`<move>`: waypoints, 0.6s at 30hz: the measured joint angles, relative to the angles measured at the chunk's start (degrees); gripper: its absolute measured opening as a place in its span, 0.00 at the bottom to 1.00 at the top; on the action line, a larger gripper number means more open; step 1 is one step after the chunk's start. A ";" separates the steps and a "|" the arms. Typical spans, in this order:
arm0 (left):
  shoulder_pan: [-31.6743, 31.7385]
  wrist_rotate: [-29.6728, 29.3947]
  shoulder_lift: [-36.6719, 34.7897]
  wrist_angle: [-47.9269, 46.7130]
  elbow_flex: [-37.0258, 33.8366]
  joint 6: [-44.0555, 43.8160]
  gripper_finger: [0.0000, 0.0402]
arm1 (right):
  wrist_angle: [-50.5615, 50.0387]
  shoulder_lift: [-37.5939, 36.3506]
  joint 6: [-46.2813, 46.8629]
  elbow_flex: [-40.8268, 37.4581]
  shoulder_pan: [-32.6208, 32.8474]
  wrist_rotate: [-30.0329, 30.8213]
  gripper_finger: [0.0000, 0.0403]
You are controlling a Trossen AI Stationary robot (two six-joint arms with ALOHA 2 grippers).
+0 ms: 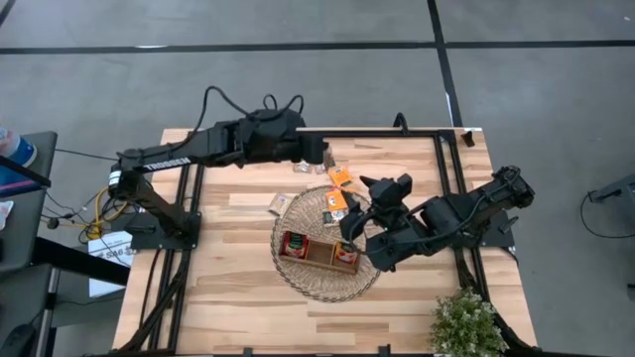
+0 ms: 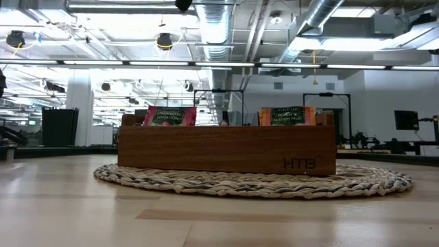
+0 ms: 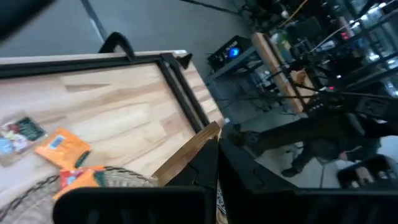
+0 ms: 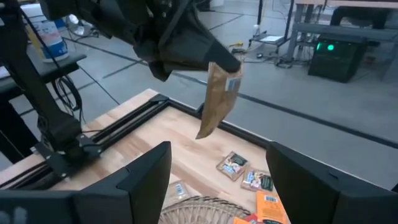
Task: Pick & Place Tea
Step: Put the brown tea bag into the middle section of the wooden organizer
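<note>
The left gripper (image 4: 208, 65) is pinching one brown tea sachet (image 4: 219, 99) — its jaws are clamped tight on the top edge. The sachet is hanging straight down in the air, its long side pointing at the worktop (image 1: 238, 297). It is up over the far part of the worktop, beside the far rail, not yet over the basket.

The right gripper (image 1: 349, 224) is waiting with its jaws spread wide and nothing between them. It is hovering over the right side of the round wicker basket (image 1: 298, 283).

Inside the basket the wooden tray (image 1: 319, 253) is sitting. A red sachet (image 1: 295, 244) is standing in its left end and an orange one (image 1: 346, 257) in its right end. The middle part is looking bare, though I cannot be sure from above.

More tea is lying flat farther out. Two orange sachets (image 1: 339, 178) are resting near the far rim of the basket, one on the worktop and one on the rim. A pale sachet (image 1: 281, 204) is lying just off the rim to the left. Another small one (image 1: 306, 169) is lying close under the left arm.

I think the next move is a handover. The tray is lying toward the near side from the hanging sachet, so the left arm needs to bring it that way and hand it to the open right gripper. The right arm is nearer the tray, but it is not the one holding the tea.
</note>
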 joint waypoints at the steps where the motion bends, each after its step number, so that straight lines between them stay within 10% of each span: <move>1: -0.52 -0.45 0.00 0.71 0.00 -0.06 0.00 | 0.01 0.00 -0.11 0.02 -0.10 -0.27 0.63; 18: 8.47 4.76 0.24 12.94 0.00 -2.34 0.00 | 1.11 0.01 -0.13 0.01 -1.45 -6.44 0.63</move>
